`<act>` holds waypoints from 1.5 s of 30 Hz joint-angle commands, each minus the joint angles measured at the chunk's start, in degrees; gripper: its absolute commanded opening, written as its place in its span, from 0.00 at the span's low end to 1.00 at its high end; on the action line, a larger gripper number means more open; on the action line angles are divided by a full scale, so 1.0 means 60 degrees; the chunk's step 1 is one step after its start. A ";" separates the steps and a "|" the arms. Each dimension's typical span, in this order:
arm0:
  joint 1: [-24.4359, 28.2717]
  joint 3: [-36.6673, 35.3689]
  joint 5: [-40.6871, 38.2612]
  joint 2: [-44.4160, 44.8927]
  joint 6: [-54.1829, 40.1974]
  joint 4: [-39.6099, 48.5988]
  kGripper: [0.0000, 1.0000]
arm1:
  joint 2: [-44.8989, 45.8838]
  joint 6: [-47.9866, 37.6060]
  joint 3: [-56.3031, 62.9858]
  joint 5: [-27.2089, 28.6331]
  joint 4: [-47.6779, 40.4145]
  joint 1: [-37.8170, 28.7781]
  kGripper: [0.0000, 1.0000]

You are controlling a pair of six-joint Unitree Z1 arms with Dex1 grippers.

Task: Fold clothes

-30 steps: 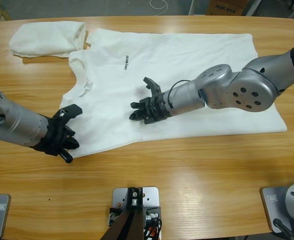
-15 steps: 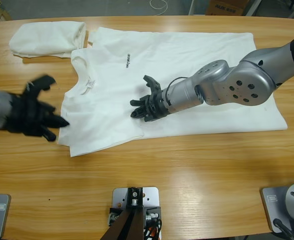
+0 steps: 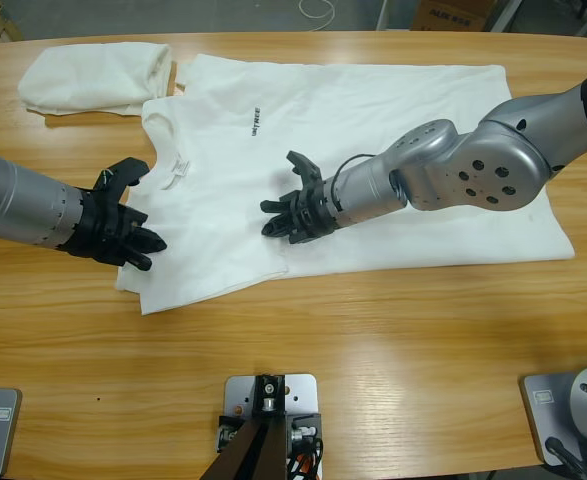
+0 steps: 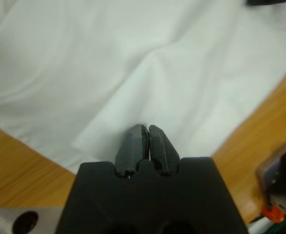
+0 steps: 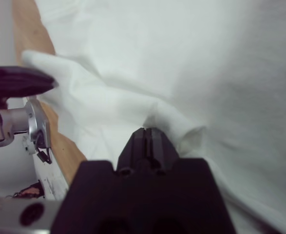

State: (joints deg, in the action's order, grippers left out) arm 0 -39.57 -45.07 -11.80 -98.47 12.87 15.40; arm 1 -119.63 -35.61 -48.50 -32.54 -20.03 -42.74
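Note:
A white T-shirt [image 3: 373, 140] with small black lettering [image 3: 252, 122] lies spread on the wooden table [image 3: 373, 340], collar to the left. My left gripper [image 3: 145, 242] comes in from the left and sits at the shirt's near-left edge. In the left wrist view its jaws are shut [image 4: 147, 130], with a ridge of white cloth [image 4: 191, 73] running up from their tips. My right gripper [image 3: 271, 220] reaches in from the right onto the shirt's middle. Its jaws are shut [image 5: 146, 132] beside a bunched fold of the fabric [image 5: 181, 126].
A second white T-shirt [image 3: 93, 76] lies folded at the far left of the table, next to the spread shirt's collar. A cardboard box [image 3: 453, 12] stands beyond the far edge. Bare wood runs along the near side.
My left gripper left the shirt's near-left corner, swung out to the left, then came back onto the shirt's left edge. The right gripper edged slightly and then held still on the cloth.

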 commanded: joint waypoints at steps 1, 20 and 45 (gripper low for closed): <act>0.2010 0.0450 0.0373 -0.0895 -0.0559 -0.0733 0.00 | 0.0087 0.0199 0.0306 0.0062 0.0510 -0.0024 0.00; 0.0847 0.0406 0.0329 0.4238 0.0003 0.2724 1.00 | 0.4578 0.0158 -0.0866 0.4838 0.5025 -0.0285 1.00; -0.2824 -0.2333 0.2787 -0.2107 0.6686 0.2490 0.98 | 0.4018 -0.0516 0.0344 0.6007 0.9150 0.3588 0.99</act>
State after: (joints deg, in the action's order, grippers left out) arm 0 -55.62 -59.08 3.01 -104.92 49.78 31.73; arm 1 -89.58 -39.83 -53.40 7.85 43.80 -28.68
